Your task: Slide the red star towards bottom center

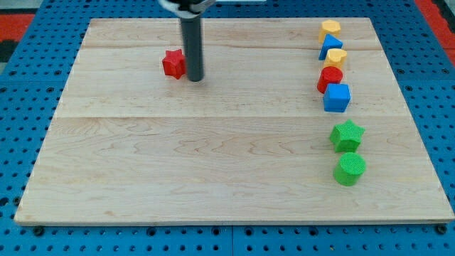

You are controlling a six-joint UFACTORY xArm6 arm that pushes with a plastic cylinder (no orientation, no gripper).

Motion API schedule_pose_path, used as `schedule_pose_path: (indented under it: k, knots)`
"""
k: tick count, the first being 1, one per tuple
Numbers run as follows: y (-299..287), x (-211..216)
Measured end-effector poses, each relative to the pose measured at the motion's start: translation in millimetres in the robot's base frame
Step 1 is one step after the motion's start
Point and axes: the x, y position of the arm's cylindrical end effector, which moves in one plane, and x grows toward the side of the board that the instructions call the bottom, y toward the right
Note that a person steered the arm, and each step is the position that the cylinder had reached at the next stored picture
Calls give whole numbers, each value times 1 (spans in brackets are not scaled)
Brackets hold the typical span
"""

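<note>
A: How many blocks were there?
B: Eight: two red, two yellow, two blue, two green.
A: The red star [173, 63]?
B: Upper left, touching my tip [195, 77], which grasped nothing.

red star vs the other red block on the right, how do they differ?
The red star block has a pointed outline; the red cylinder block looks rounded. The star sits alone at the view's upper left, just left of my tip; the cylinder is packed into the right-hand column of blocks. Both are red and rest on the wooden board.
</note>
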Motion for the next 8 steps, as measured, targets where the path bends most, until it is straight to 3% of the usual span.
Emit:
schedule_pose_path:
  k: [1,2,3,4,5,6,7,8]
  knots:
    - [3,-78]
    - [-78,-86]
    - [-107,-14]
    - [-67,-6]
    - [-132,-58]
    - [-84,-80]
    - [-8,-28]
    - [43,60]
